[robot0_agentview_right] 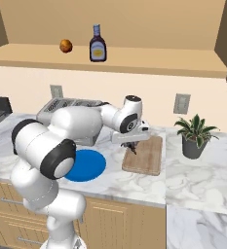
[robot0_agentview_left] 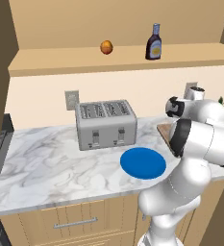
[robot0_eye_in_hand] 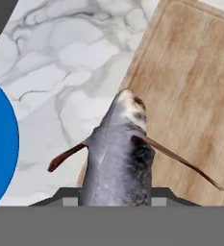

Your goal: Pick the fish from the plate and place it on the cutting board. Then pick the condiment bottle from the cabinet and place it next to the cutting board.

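Grey fish [robot0_eye_in_hand: 117, 158], light, likely slippery, sits clamped mid-body in the pincer [robot0_agentview_right: 131, 146] over the cutting board [robot0_agentview_right: 149, 155].

White rounded arm [robot0_agentview_right: 61, 131] (dark joint bands).

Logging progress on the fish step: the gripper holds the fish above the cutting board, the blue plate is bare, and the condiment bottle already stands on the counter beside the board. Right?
Not quite. The condiment bottle stands on the cabinet shelf, as the right base view shows. The rest holds: the gripper holds the fish above the cutting board, and the plate is bare.
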You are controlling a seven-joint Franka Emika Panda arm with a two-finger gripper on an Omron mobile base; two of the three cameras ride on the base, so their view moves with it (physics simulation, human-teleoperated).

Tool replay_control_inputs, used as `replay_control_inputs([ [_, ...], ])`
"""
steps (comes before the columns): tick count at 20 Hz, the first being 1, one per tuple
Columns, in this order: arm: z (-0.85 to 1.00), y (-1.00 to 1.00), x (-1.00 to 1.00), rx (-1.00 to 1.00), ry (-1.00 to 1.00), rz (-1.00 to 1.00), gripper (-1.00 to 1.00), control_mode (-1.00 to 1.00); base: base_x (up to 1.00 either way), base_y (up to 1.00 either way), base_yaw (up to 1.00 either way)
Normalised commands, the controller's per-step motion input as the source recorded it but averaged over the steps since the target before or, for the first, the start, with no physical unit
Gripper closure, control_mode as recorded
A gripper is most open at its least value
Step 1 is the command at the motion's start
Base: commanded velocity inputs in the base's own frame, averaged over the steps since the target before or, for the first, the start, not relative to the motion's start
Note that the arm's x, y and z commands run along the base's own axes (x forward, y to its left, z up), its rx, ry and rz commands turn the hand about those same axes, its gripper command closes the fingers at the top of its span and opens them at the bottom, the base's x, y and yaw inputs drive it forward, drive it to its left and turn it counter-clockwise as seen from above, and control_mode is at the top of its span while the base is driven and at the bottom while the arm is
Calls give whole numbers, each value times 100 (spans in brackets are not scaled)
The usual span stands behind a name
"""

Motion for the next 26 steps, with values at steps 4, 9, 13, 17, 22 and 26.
replay_control_inputs([
  [4,-24,-12,3,0,-7,2,100,-100,0,0,0],
  [9,-20,-12,12,0,-6,2,100,-100,0,0,0],
  [13,-12,-16,20,0,-6,1,100,-100,0,0,0],
  [17,-11,-18,22,0,-7,2,100,-100,0,0,0],
  [22,-17,-14,15,0,-5,3,100,-100,0,0,0],
  [26,-26,-6,13,0,-4,2,100,-100,0,0,0],
])
